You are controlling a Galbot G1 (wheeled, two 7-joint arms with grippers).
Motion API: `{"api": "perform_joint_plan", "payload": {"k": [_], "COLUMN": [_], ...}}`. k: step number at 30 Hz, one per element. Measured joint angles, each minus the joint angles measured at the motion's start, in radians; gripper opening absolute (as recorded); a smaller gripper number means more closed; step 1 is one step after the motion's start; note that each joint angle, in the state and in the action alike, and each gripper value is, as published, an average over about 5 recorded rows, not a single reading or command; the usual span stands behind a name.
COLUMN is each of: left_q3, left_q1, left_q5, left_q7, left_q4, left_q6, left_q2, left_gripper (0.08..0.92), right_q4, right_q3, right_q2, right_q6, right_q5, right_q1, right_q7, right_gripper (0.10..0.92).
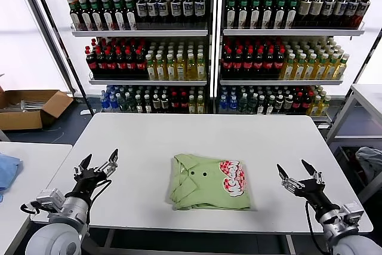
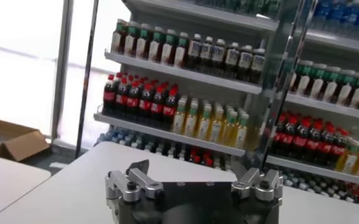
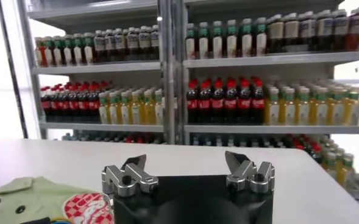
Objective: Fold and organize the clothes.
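The light green polo shirt [image 1: 209,182] lies folded into a compact rectangle near the front middle of the white table [image 1: 155,135], collar and dark buttons up, red-and-white graphic on its right part. My left gripper [image 1: 99,160] is open and empty above the table's front left, well apart from the shirt. My right gripper [image 1: 296,171] is open and empty at the front right, also apart from it. The right wrist view shows the shirt's edge [image 3: 27,198] beside that open gripper [image 3: 186,165]. The left wrist view shows its open gripper [image 2: 192,173] over bare table.
Shelves of bottles [image 1: 209,46] stand behind the table. A second table at the left carries a blue cloth [image 1: 7,170]. An open cardboard box [image 1: 30,107] sits on the floor at the far left. Another table [image 1: 365,97] stands at the right.
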Motion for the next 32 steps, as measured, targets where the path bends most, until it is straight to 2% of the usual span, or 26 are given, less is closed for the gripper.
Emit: {"api": "perform_joint_plan", "payload": {"k": [16,32], "left_q3": [-0.01,-0.026], "left_q1": [0.027,0.059], "left_q5": [0.031,0.044], "left_q7": [0.078,0.097], "left_q4": [0.001,0.003], "left_q6": [-0.032,-0.042], "left_q2": [-0.007,-0.003], "left_gripper": [0.823,0.823], "right_q4": [0.01,0.017], "right_q3": [0.083,0.1], "right_q2": [0.052,0.076], "right_q6": [0.057,0.068], "right_q5": [-0.041,-0.041], "right_q1": [-0.074,-0.091], "right_q7": [-0.025,-0.031], "right_gripper": [0.823,0.823]}}
